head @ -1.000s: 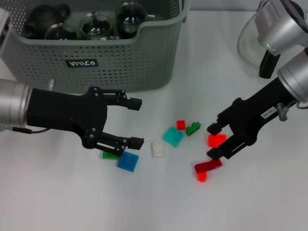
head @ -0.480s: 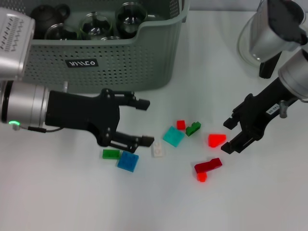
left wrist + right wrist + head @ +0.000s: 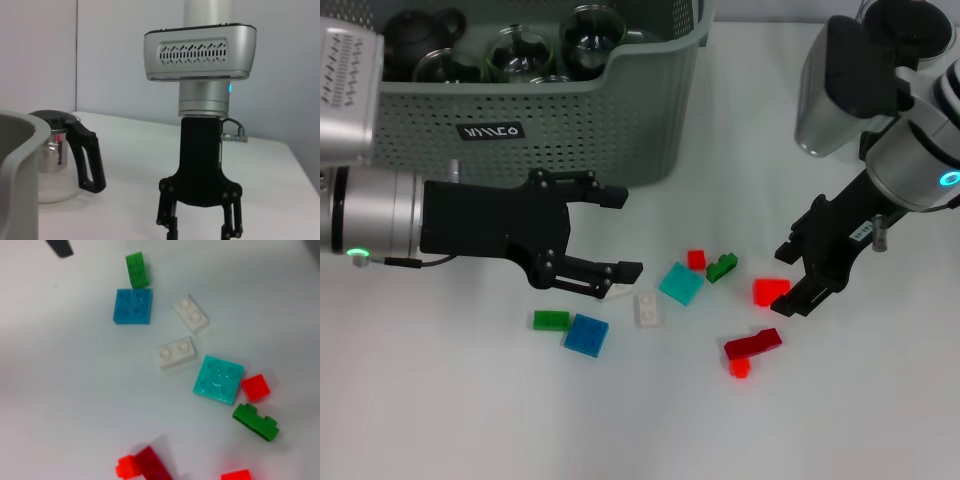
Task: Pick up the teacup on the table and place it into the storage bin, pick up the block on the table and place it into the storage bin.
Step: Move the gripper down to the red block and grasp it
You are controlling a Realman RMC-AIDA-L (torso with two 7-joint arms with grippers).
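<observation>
The left tool (image 3: 618,232) hangs low over the white bench (image 3: 520,420), its two fingers spread wide and empty, their tips pointing toward the scattered bricks. Just beyond the lower fingertip lie two white two-stud blocks (image 3: 647,309); only the nearer one's edge shows past the finger. From the right wrist camera each white block (image 3: 176,353) is a short bar, the pair lying at an angle to one another, so the spread fingers would need to straddle a narrow side. The left arm is the nearer one to these, and also to the green block (image 3: 550,320) and blue plate (image 3: 586,334) below it. The right tool (image 3: 792,277), also spread and empty, stands beside the orange-red block (image 3: 770,291). The storage bin (image 3: 560,135), already holding glass teacups (image 3: 516,52) and a dark teapot (image 3: 412,38), sits just behind the left tool.
</observation>
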